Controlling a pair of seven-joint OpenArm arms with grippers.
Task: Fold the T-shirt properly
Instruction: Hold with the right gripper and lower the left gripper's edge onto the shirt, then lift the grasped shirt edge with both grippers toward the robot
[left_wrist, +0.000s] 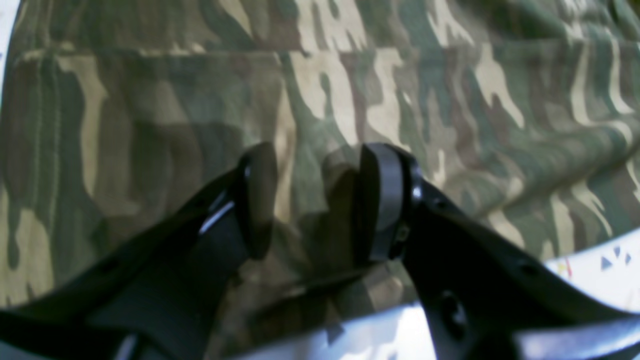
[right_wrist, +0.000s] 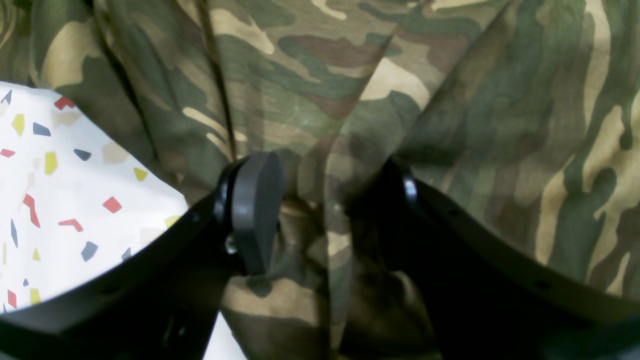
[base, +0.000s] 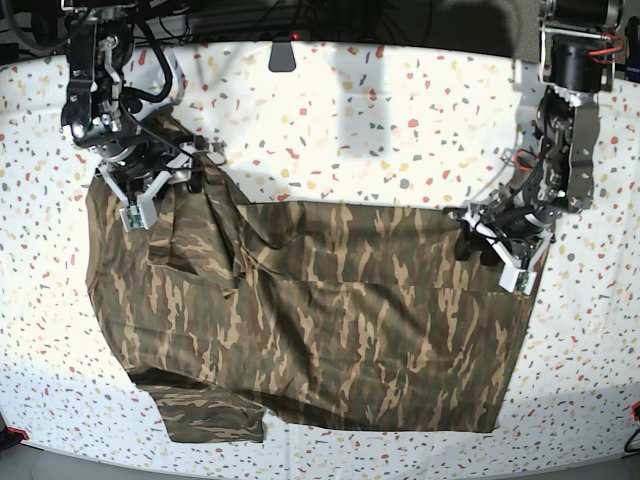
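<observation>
**A:** Where does the cloth lie, and why are the arms out at its far corners?

**B:** The camouflage-print T-shirt of soft olive, brown and tan cloth (base: 310, 320) is spread across the white speckled tabletop (base: 380, 120), with one short sleeve (base: 205, 410) poking out near the front left. Its far edge runs between the two arms. My reading is that each arm has taken a far corner so the edge can be carried as one line for a fold.

**A:** What of the claws?

**B:** The right gripper (right_wrist: 320, 210), at the far left of the base view, has cloth bunched between its black pads; one pad is half buried in fabric, so it appears clamped on the T-shirt. The cloth beside it is rucked into a raised ridge, which fits a corner being gathered or lifted. The left gripper (left_wrist: 312, 200), at the right of the base view, sits at the shirt's edge with its jaws narrowly apart. A fold of cloth seems to rise between them, but the picture is blurred; I cannot tell whether it grips.

**A:** The risk?

**B:** Uneven grips could skew the fold.
</observation>
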